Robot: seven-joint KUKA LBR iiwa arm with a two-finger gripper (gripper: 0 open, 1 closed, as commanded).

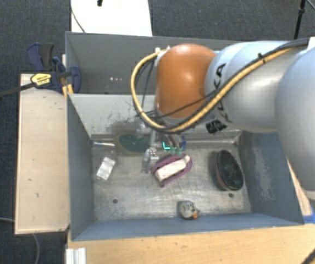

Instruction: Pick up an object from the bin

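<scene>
Where gripper [156, 157] hangs beside purple-white packet [172, 168] mid-bin, open-or-closed state unclear; arm [256, 87] lettered KUKA.

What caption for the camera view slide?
KUKA arm, gripper low beside a white-and-purple flat packet in the grey metal bin; dark oval object and small clear packet flank it.

The bin [135, 197] is dull, scuffed grey metal, the arm's orange cover [182, 78] smooth and glossy, the white-and-purple packet [172, 169] shiny plastic, the clear wrapper [105, 168] crinkled film, the dark oval pad [227, 170] matt.
</scene>
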